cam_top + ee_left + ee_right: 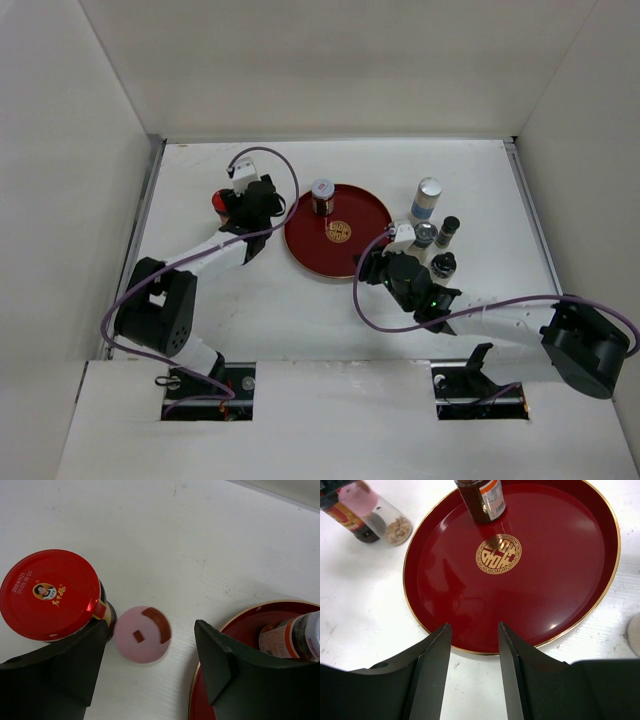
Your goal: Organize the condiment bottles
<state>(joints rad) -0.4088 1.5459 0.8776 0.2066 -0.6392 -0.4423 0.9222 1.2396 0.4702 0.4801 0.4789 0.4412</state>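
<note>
My left gripper is open. In the left wrist view it straddles the pink-capped shaker, which stands on the table nearer the left finger. The red-lidded dark jar stands right beside it, left of the gripper. A dark jar with a pale lid and orange label stands on the round red tray. My right gripper is open and empty, its tips at the tray's near rim. The white bottle with a blue band stands right of the tray.
A silver-lidded jar, a dark-capped shaker and another small dark-topped jar cluster by my right wrist. White walls close in the table on three sides. The pink-capped shaker and the red-lidded jar stand left of the tray.
</note>
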